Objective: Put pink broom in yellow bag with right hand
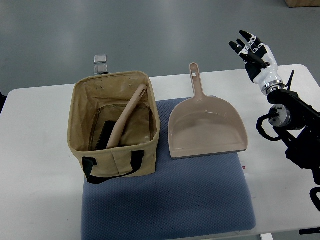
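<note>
Resting inside yellow bag (114, 131): pink broom (126, 117), handle tip leaning on far rim, dark bristles down at bottom, partly lost in shadow. Bag upright on blue mat (170, 197), not touching pink dustpan (206, 124) at its right. Right hand (254, 52) raised beyond white table (35, 165) far edge, fingers spread, holding nothing. Right arm cut off at picture's edge. Small clear object (101, 64) behind bag, hard to identify.
</note>
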`<state>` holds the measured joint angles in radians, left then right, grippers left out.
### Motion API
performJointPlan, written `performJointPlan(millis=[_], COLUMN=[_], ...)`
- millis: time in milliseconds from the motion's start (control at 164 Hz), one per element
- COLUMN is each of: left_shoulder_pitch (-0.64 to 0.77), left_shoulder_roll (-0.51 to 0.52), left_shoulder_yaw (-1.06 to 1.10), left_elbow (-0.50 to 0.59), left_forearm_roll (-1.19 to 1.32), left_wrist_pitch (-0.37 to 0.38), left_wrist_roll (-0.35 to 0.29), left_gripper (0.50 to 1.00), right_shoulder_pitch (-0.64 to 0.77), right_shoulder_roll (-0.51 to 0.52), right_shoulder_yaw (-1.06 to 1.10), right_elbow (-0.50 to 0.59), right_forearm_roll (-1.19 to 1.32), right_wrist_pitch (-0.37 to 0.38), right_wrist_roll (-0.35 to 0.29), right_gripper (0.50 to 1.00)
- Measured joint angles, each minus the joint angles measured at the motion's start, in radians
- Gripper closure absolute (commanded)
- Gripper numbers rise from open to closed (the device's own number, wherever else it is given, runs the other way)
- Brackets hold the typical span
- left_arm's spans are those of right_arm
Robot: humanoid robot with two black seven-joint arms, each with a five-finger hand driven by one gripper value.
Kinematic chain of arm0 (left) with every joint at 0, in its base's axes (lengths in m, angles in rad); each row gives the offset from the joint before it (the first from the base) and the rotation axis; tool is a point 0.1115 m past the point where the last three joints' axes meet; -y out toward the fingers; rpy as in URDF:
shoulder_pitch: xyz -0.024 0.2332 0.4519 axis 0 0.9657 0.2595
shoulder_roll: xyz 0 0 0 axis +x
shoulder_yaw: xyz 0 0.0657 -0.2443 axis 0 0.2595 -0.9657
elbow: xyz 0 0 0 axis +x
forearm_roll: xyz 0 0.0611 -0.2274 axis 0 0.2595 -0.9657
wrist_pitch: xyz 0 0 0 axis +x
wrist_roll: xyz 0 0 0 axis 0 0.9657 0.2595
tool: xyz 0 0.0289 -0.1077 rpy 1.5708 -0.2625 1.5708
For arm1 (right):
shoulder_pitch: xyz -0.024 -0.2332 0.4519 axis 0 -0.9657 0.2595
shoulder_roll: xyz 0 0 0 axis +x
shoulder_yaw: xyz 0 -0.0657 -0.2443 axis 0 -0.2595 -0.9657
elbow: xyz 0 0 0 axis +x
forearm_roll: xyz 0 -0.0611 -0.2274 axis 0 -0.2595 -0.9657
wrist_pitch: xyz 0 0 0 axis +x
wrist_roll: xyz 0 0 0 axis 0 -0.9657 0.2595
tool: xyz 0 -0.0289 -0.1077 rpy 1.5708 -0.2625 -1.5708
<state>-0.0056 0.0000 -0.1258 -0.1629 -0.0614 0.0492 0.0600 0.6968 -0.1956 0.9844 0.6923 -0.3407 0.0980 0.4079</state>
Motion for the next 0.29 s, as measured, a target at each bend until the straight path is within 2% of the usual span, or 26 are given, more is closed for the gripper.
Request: performJointPlan(millis=[293], left_shoulder_pitch=[0.001], left_shoulder_roll=[0.0], left_shoulder_yaw=[0.0], left_elbow=[0.0], left_forearm_roll=[0.0], left_wrist_pitch=[0.0], left_wrist_roll=[0.0], left_gripper=[0.5], right_shoulder_pitch=[0.0], right_shoulder_roll=[0.005], right_shoulder_yaw=[0.0], right_elbow=[-0.007], right_forearm_roll=[0.0], right_wrist_pitch=[-0.001], right_wrist_roll=[0.003], right_gripper=[0.57])
